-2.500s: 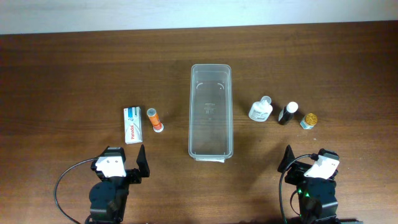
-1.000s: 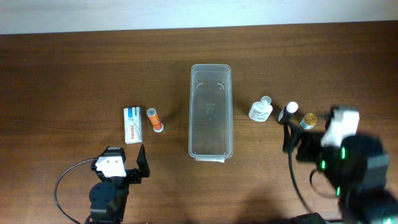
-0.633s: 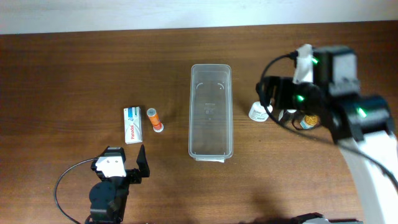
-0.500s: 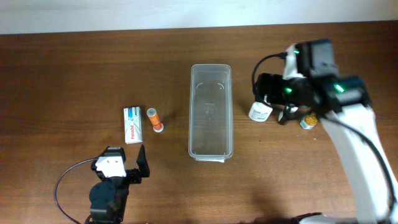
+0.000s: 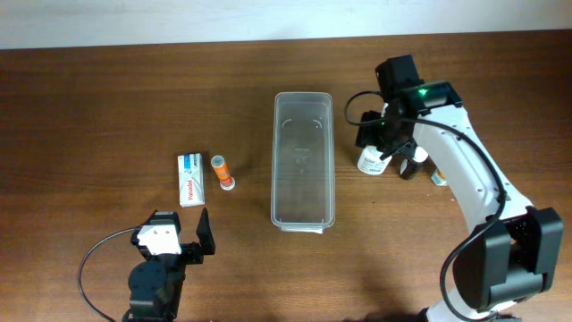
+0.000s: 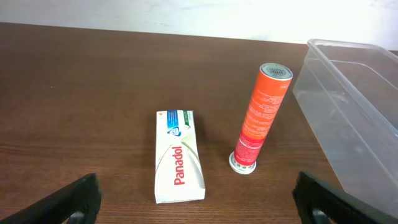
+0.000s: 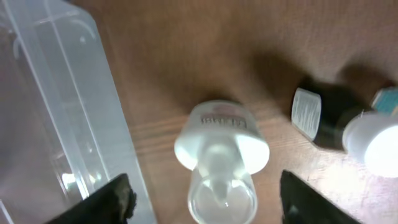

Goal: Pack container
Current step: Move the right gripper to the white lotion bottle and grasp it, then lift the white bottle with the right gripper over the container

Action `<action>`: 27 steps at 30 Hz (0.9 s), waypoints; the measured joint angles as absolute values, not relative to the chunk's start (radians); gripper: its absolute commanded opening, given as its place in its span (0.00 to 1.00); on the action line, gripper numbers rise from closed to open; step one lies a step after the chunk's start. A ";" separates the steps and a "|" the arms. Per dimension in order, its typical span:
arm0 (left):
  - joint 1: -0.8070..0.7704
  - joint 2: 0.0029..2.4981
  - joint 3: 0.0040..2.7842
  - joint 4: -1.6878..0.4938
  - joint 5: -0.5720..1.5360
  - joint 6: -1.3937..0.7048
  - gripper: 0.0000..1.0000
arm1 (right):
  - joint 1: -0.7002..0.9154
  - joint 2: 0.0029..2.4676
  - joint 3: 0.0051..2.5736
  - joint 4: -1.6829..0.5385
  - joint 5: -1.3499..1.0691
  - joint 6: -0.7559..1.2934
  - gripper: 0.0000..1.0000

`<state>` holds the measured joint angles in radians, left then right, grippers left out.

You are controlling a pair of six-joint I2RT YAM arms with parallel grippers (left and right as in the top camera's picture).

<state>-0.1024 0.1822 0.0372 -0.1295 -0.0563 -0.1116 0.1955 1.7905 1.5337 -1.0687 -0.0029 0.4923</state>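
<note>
The container (image 5: 275, 161), a long clear plastic bin, stands empty at the table's middle; it also shows in the left wrist view (image 6: 348, 45) and the right wrist view (image 7: 115, 134). My right gripper (image 5: 384, 143) is open and hangs over a small white bottle (image 5: 372, 163) just right of the container. In the right wrist view the fingers (image 7: 208, 199) straddle this bottle (image 7: 221, 140) without touching it. A dark bottle with a white cap (image 7: 323, 118) stands beside it. My left gripper (image 5: 195, 234) is open and empty at the front left.
A white Panadol box (image 5: 189, 179) and an orange tube (image 5: 222, 170) lie left of the container, also in the left wrist view as box (image 6: 179, 155) and tube (image 6: 261, 115). A small gold-capped jar (image 5: 439, 178) is mostly hidden behind my right arm.
My right arm has swung from its rest spot at the front right up and left, ending over the white bottle. The left arm and all objects have not moved.
</note>
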 measured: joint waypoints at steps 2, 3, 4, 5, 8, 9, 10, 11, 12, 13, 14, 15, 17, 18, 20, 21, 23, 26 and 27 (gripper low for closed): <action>-0.102 0.182 0.037 -0.130 -0.056 -0.112 0.99 | 0.200 1.790 1.534 -1.069 0.005 0.504 0.66; -0.102 0.182 0.037 -0.130 -0.056 -0.112 0.99 | 0.200 1.790 1.534 -1.069 0.008 0.512 0.66; -0.102 0.182 0.037 -0.130 -0.056 -0.112 0.99 | 0.201 1.790 1.534 -1.068 0.014 0.524 0.66; -0.102 0.182 0.037 -0.130 -0.056 -0.112 0.99 | 0.201 1.790 1.534 -1.068 0.019 0.531 0.66; -0.102 0.182 0.037 -0.130 -0.056 -0.112 0.99 | 0.201 1.791 1.534 -1.058 0.040 0.553 0.66; -0.102 0.182 0.037 -0.130 -0.056 -0.112 0.99 | 0.201 1.791 1.534 -1.056 0.047 0.558 0.66; -0.102 0.182 0.037 -0.130 -0.056 -0.112 0.99 | 0.201 1.791 1.534 -1.055 0.050 0.558 0.66; -0.102 0.182 0.037 -0.130 -0.056 -0.112 0.99 | 0.201 1.792 1.534 -1.053 0.053 0.562 0.66; -0.102 0.182 0.037 -0.130 -0.056 -0.112 0.99 | 0.201 1.794 1.534 -1.053 0.056 0.565 0.66; -0.102 0.182 0.037 -0.130 -0.056 -0.112 0.99 | 0.201 1.797 1.534 -1.052 0.057 0.567 0.66; -0.102 0.182 0.037 -0.130 -0.056 -0.112 1.00 | 0.201 1.802 1.534 -1.050 0.058 0.568 0.66; -0.102 0.182 0.037 -0.130 -0.056 -0.112 0.99 | 0.201 1.806 1.534 -1.049 0.060 0.568 0.66; -0.102 0.182 0.037 -0.130 -0.056 -0.112 0.99 | 0.201 1.819 1.534 -1.049 0.061 0.567 0.64; -0.102 0.182 0.037 -0.130 -0.056 -0.112 0.99 | 0.201 1.826 1.534 -1.049 0.060 0.567 0.63; -0.102 0.182 0.037 -0.130 -0.056 -0.112 0.99 | 0.201 1.837 1.534 -1.048 0.061 0.564 0.58; -0.102 0.182 0.037 -0.130 -0.056 -0.112 0.99 | 0.201 1.842 1.534 -1.047 0.061 0.565 0.56; -0.102 0.182 0.037 -0.130 -0.056 -0.112 0.99 | 0.201 1.845 1.534 -1.046 0.064 0.562 0.46; -0.102 0.182 0.037 -0.130 -0.056 -0.112 0.99 | 0.201 1.845 1.534 -1.043 0.064 0.564 0.30; -0.102 0.182 0.037 -0.130 -0.056 -0.112 1.00 | 0.201 1.845 1.534 -1.043 0.064 0.560 0.30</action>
<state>-0.1024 0.1822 0.0372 -0.1295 -0.0563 -0.1116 0.2008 1.8450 1.5337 -1.0428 0.0643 0.5602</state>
